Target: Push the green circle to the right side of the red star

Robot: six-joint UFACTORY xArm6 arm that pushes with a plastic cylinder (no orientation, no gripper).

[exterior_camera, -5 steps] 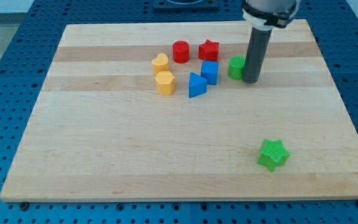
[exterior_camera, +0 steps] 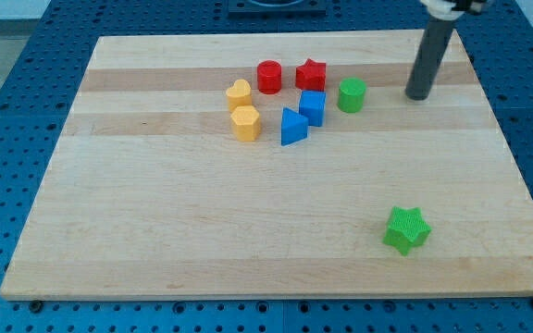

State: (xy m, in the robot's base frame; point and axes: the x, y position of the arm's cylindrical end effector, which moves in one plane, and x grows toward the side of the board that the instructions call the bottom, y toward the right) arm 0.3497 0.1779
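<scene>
Resting my tip (exterior_camera: pixel 418 96) on the wooden surface (exterior_camera: pixel 155 213), up near the view's top right corner. Standing apart from every block, with bare wood all around it. Touching nothing.

Seeing the green circle (exterior_camera: pixel 352 95) sitting to the view's left of my tip, a clear gap lying between the two. Finding it just below and to the right of the red star (exterior_camera: pixel 311 74), close by but not touching it. Sitting upright and flat on the wood.

Seeing the red circle (exterior_camera: pixel 268 77) sitting just to the left of the red star, in the same row. Spotting the blue cube (exterior_camera: pixel 312 107) right under the red star and just left of the green circle. Spotting the blue triangle (exterior_camera: pixel 292 127) leaning close against the lower left side of the blue cube. Finding the yellow heart (exterior_camera: pixel 238 92) further left, with the yellow hexagon (exterior_camera: pixel 245 122) sitting just below it, nearly touching.

Seeing the green star (exterior_camera: pixel 406 229) sitting alone near the view's bottom right, well apart from all the others.

Showing only a dark rod here, so not being able to tell any pincer state.
</scene>
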